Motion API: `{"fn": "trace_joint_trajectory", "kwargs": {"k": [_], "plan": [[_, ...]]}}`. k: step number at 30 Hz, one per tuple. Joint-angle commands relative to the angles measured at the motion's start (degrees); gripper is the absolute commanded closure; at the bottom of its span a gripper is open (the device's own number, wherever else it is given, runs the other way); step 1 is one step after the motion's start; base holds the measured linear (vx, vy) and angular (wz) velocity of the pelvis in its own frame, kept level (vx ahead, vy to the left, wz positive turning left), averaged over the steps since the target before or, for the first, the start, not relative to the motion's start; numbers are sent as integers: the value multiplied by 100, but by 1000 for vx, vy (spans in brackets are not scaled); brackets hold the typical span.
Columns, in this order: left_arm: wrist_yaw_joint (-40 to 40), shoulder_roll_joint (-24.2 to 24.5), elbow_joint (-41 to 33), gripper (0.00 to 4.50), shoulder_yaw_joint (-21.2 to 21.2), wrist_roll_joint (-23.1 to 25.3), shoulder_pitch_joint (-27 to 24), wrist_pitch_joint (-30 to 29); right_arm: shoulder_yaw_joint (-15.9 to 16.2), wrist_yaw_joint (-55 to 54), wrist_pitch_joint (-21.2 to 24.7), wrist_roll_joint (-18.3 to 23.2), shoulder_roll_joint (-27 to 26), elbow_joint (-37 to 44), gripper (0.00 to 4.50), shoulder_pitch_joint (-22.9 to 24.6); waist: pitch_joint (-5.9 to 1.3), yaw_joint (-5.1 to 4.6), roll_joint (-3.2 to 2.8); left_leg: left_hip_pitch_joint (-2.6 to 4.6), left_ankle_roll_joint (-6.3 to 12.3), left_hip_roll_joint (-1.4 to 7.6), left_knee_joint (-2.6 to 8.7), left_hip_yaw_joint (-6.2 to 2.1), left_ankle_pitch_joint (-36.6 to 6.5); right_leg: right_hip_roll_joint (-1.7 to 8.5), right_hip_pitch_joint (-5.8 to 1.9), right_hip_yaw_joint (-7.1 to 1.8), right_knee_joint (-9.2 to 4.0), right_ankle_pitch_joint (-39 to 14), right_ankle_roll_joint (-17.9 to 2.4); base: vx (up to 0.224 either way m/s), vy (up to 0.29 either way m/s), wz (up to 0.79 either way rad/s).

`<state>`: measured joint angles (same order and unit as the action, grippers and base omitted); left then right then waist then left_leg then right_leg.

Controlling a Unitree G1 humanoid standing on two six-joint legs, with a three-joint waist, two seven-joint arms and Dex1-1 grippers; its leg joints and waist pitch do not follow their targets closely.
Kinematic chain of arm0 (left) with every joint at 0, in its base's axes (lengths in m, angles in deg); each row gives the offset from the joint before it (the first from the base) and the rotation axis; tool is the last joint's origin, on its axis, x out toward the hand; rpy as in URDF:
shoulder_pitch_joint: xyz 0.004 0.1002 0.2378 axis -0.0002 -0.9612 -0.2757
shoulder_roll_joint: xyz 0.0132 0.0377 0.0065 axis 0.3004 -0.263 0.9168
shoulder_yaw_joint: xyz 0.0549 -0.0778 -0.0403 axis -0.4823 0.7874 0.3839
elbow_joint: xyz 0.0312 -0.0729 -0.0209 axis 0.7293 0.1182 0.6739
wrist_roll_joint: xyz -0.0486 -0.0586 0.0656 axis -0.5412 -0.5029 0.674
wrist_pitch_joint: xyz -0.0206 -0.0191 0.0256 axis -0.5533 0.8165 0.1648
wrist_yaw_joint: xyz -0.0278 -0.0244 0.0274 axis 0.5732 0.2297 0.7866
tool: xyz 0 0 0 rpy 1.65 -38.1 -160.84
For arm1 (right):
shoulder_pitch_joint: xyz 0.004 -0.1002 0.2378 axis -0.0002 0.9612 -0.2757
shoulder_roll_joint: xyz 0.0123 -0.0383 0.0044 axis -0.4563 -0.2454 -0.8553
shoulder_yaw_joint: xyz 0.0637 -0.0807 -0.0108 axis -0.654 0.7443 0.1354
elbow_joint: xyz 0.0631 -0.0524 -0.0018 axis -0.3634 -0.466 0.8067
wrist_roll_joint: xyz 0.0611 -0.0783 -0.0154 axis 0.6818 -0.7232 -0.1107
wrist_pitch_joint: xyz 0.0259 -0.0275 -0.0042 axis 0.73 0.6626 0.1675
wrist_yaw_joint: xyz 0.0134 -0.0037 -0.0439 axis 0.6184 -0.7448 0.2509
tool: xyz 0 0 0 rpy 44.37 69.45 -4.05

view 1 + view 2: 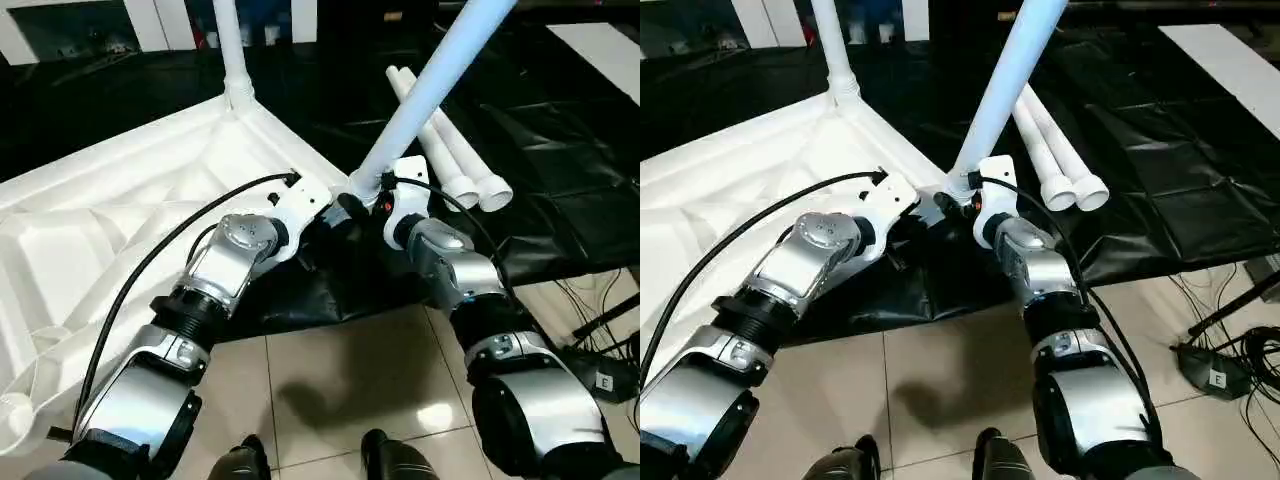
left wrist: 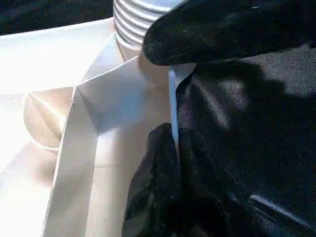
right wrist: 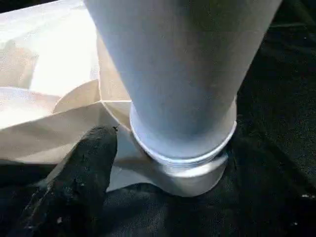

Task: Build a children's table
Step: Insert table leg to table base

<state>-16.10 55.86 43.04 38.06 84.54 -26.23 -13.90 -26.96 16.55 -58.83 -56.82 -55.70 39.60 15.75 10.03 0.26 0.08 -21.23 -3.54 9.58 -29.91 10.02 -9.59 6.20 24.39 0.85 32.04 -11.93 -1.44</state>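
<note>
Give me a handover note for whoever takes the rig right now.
Left gripper: shut on the tabletop rim at the near corner.
Right gripper: at the base of the second leg; jaw state unclear.
Done: first leg stands in the far corner socket; the second sits in the near socket, threads showing, leaning.
Left: finish seating it, then fit the two spare legs lying on the black sheet.

— Tabletop (image 1: 120, 200)?
— White plastic, lying underside up on black sheeting, ribs and raised rim showing, one corner pointing toward the loose legs.
— Legs fitted?
— Two. Far leg (image 1: 230, 45) standing upright in its corner socket. Near leg (image 1: 430, 85) seated in the near corner socket (image 3: 190, 173), leaning off to one side, ribbed end showing at the joint.
— Remaining legs?
— Two spare legs (image 1: 455, 165), lying side by side on the sheeting, flared ends together, just beside the near corner.
</note>
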Motion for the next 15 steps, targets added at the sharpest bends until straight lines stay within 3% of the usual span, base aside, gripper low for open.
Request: {"fn": "trace_joint_trajectory", "kwargs": {"k": [1, 3, 4, 7, 15], "plan": [[-31, 50, 163, 450, -93, 124, -197, 27, 113, 100, 27, 33, -59, 81, 38, 92, -318, 36, 40, 45, 189, 261, 420, -75, -1996, 217, -183, -139, -468, -2572, -626, 0, 0, 0], [-44, 75, 120, 450, -100, 128, -223, 23, 60, 25, -87, 56, -56, 156, 38, 119, -378, 43, 31, 16, 270, 268, 376, -30, -1451, 177, -189, -133, -385, -1656, -797, 0, 0, 0], [-44, 76, 119, 450, -100, 128, -224, 23, 58, 24, -91, 57, -56, 159, 38, 121, -379, 46, 28, 22, 299, 268, 368, -14, -1407, 159, -177, -127, -380, -1538, -852, 0, 0, 0], [-51, 95, 78, 450, -111, 126, -248, 10, -25, -14, -154, 102, -88, 290, 74, 199, -353, 40, 27, 22, 272, 266, 369, 17, -1743, 163, -142, -119, -427, -1995, -853, 0, 0, 0], [-90, 118, 37, 450, -132, 164, -263, 12, -13, -205, -243, -40, -55, 396, 87, 310, -362, 41, 14, -13, 228, 254, 364, 21, -1602, 144, -160, -106, -400, -1797, -840, 0, 0, 0]]}}
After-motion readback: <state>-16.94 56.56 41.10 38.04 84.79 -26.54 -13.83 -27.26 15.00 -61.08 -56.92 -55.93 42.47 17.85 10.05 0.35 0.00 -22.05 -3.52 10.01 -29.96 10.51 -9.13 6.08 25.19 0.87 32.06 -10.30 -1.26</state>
